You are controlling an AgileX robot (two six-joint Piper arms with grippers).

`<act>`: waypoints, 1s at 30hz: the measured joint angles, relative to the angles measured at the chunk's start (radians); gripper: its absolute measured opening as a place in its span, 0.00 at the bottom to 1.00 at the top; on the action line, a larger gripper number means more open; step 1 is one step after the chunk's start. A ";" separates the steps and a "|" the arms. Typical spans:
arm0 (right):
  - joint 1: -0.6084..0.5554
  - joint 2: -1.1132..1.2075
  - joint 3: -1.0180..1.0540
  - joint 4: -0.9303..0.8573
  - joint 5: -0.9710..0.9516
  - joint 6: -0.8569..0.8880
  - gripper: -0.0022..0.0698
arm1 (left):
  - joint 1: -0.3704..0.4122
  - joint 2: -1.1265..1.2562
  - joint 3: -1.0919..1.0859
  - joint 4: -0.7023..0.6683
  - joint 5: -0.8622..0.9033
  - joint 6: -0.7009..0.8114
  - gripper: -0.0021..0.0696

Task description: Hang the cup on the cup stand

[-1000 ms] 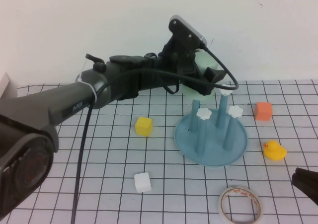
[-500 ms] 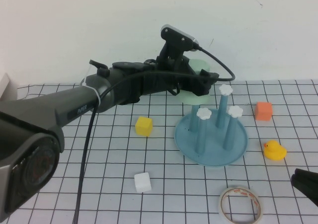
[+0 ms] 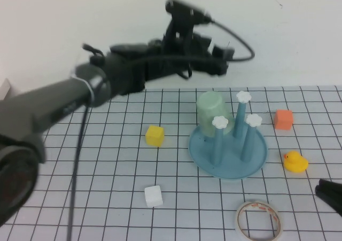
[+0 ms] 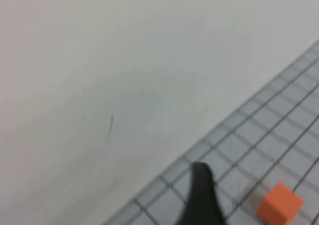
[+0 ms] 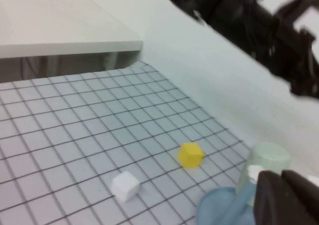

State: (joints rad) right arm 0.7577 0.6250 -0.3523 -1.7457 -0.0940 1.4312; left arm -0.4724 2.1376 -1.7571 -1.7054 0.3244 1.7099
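Left claw [image 3: 222, 64] hangs above cup [image 3: 212, 110] on cup stand [image 3: 227, 154]; right claw [image 3: 328, 190] raised.

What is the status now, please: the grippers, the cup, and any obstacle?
Left gripper raised above the cup stand, empty. Right gripper parked at the table's near right. Cup upside down over a rear peg. Nothing in the way.

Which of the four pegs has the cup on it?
The back-left peg of the cup stand, hidden under the upside-down cup; the other three show white flower caps.
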 joint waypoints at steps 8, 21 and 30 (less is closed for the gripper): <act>0.000 0.000 0.000 0.034 0.419 -0.050 0.03 | 0.000 -0.256 0.000 0.146 -0.034 0.092 0.09; 0.000 -0.003 -0.265 0.827 1.124 -1.195 0.03 | 0.000 -0.826 0.046 0.350 -0.084 0.064 0.03; 0.000 -0.142 -0.262 1.358 0.898 -1.455 0.03 | 0.000 -1.177 0.399 0.511 -0.255 0.028 0.03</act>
State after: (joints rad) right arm 0.7577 0.4830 -0.6141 -0.3880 0.8044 -0.0240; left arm -0.4724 0.9610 -1.3581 -1.1942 0.0690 1.7379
